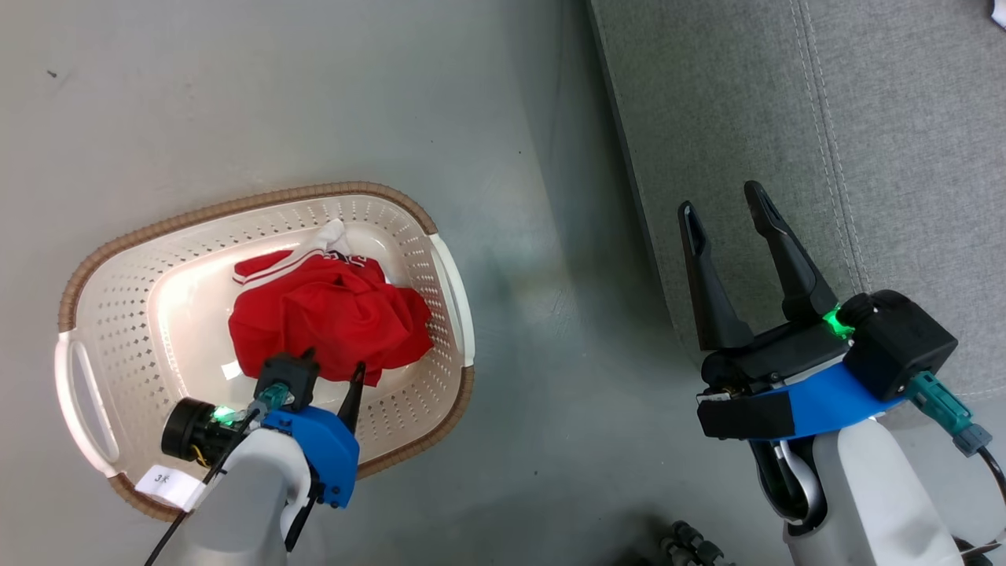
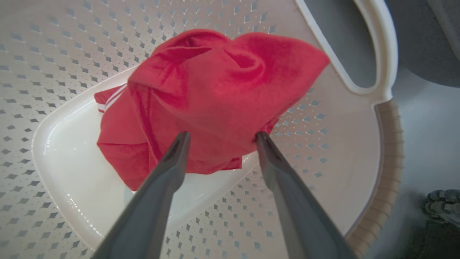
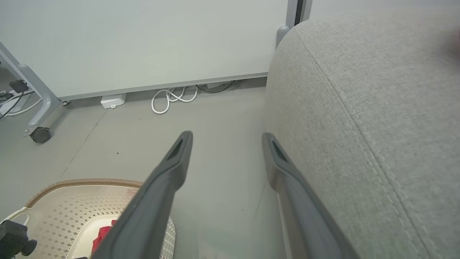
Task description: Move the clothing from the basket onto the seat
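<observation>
Head view: the basket point(image 1: 236, 206) sits on the grey floor point(image 1: 550, 354), left of the seat point(image 1: 786, 118) and well apart from it. The clothing point(image 1: 330, 314) lies crumpled in a red heap on the basket's bottom, a white-striped edge and a bit of white trim poking out on the far side. The left gripper point(image 1: 334, 369) reaches down into the basket at the near edge of the heap. In the left wrist view its fingers point(image 2: 172, 162) stand spread apart, their tips at the fabric's edge with a red fold bulging between them; they aren't closed on it, and I cannot tell whether they touch it. The right gripper point(image 1: 721, 200) hovers over the front edge of the seat, its fingers also wide apart and holding nothing. In the right wrist view a white cable point(image 3: 174, 99) coils on the floor by the wall.
</observation>
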Tool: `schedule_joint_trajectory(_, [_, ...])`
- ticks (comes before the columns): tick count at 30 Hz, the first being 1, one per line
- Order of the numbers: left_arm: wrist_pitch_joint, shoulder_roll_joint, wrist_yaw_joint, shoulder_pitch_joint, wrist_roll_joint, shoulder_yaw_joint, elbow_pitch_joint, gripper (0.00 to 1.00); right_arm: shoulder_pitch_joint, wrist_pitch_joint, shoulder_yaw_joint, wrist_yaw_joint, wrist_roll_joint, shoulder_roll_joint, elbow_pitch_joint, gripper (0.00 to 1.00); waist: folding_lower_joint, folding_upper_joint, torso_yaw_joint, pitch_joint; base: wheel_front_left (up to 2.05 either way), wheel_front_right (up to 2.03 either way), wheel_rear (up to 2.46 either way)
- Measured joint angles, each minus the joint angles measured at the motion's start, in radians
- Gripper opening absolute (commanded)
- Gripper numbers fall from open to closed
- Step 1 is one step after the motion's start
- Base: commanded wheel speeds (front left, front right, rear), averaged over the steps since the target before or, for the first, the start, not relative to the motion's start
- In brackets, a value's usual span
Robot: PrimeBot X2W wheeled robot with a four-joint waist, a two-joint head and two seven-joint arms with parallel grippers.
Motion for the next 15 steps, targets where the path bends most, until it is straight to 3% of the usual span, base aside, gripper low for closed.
schedule_joint_trajectory(8, [0.002,-0.03,0.0,-0.036,-0.078,-0.022,0.047,1.0,-0.003,-0.002,0.006,0.0,0.004,0.0,-0.001,1.0,0.0,0.0,-0.014,0.028,0.0,0.0,0.0])
schedule_joint_trajectory(15, [0.002,-0.022,0.0,-0.078,-0.149,-0.037,0.068,1.0,-0.011,-0.004,0.015,0.0,0.009,0.0,-0.006,1.0,-0.0001,0.0,-0.028,0.055,0.0,0.0,0.0])
